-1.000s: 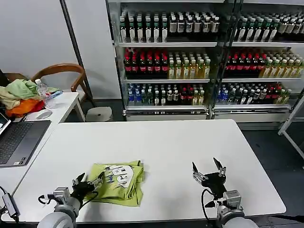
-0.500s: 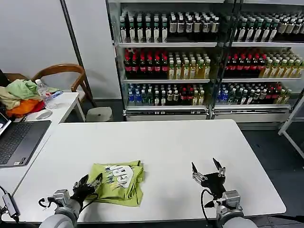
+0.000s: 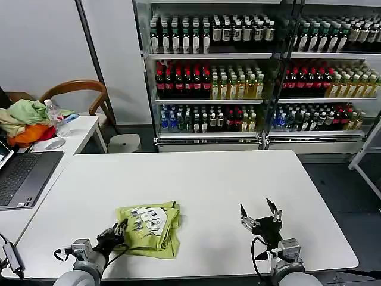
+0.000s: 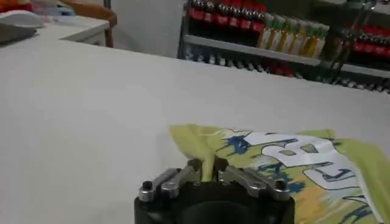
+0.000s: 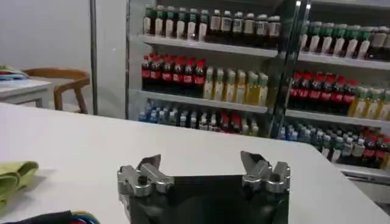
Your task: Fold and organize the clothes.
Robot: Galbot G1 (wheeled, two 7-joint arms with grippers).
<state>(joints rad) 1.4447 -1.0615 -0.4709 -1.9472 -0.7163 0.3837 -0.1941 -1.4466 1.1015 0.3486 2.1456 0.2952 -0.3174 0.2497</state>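
1. Lying folded on the white table [image 3: 226, 179], we see the lime T-shirt [image 3: 150, 229].
2. Our left end effector [image 4: 205, 171] pinches its left edge, fingers closed.
3. Our right end effector [image 3: 259, 213] hovers apart, fingers spread, holding nothing.
4. Behind, shelves [image 3: 208, 56] carry bottles [image 3: 202, 80].

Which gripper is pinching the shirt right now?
The left gripper, shut on the lime T-shirt; the right gripper hangs open, apart over bare table.

Even, bright overhead light fell across the white table [image 3: 208, 179], leaving only faint shadows. The lit drink shelves [image 3: 238, 71] glowed behind. In both wrist views the far bottles were softly blurred.
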